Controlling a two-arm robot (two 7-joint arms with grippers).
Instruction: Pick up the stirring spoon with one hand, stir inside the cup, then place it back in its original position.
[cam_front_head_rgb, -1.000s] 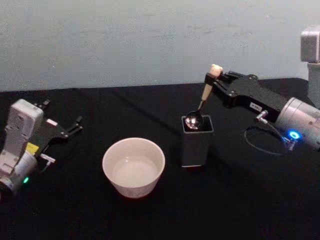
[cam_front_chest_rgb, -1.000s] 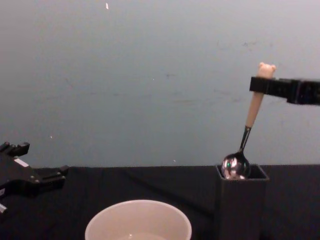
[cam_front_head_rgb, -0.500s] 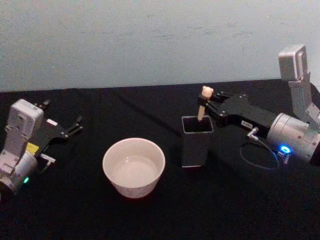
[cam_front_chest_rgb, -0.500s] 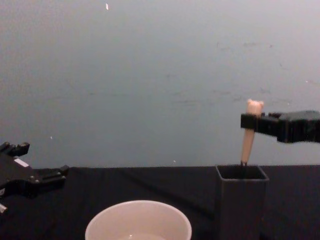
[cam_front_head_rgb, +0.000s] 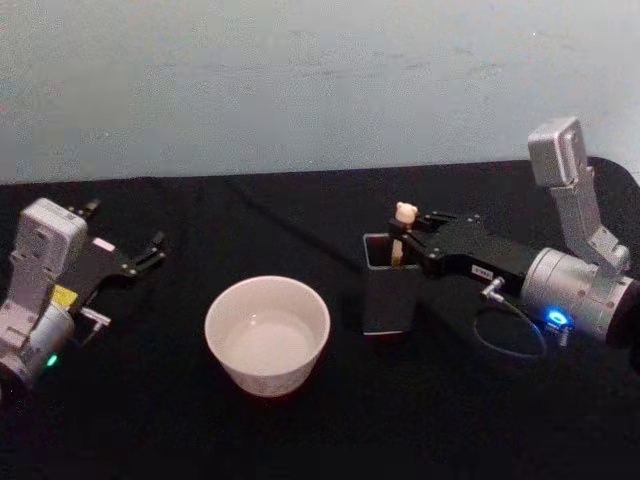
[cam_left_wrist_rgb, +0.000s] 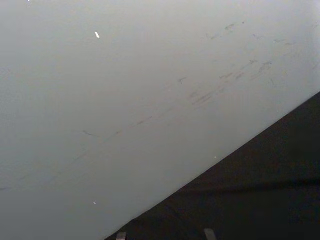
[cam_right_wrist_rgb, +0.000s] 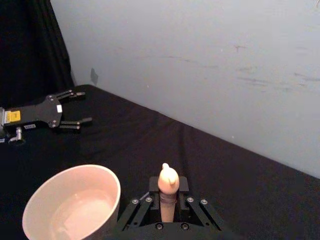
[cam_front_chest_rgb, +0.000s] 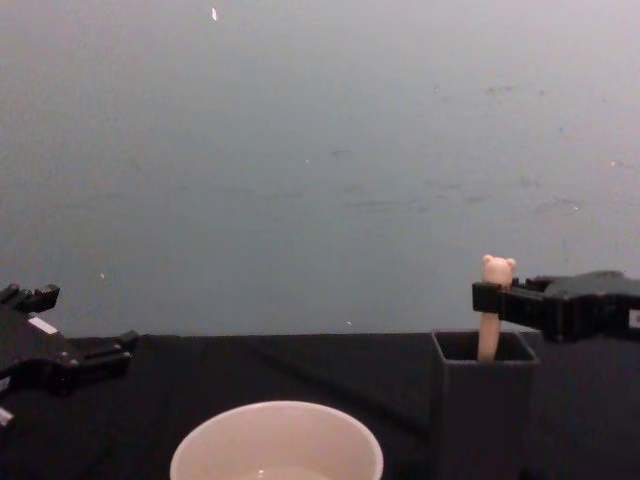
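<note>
You are seeing the right gripper (cam_front_head_rgb: 412, 237) clenching its jaws on the stirring spoon (cam_front_chest_rgb: 491, 318) just below its bear head, lowered into the dark grey holder (cam_front_head_rgb: 391, 283) beside the cup (cam_front_head_rgb: 267, 334); it is looking light, stiff and slippery, while the left gripper (cam_front_head_rgb: 140, 254) is resting released.

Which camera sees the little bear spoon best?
The chest view: the stirring spoon stands side-on, its handle pinched by the right hand, its lower part hidden in the grey holder. Head and right wrist views show mainly its bear top.
</note>
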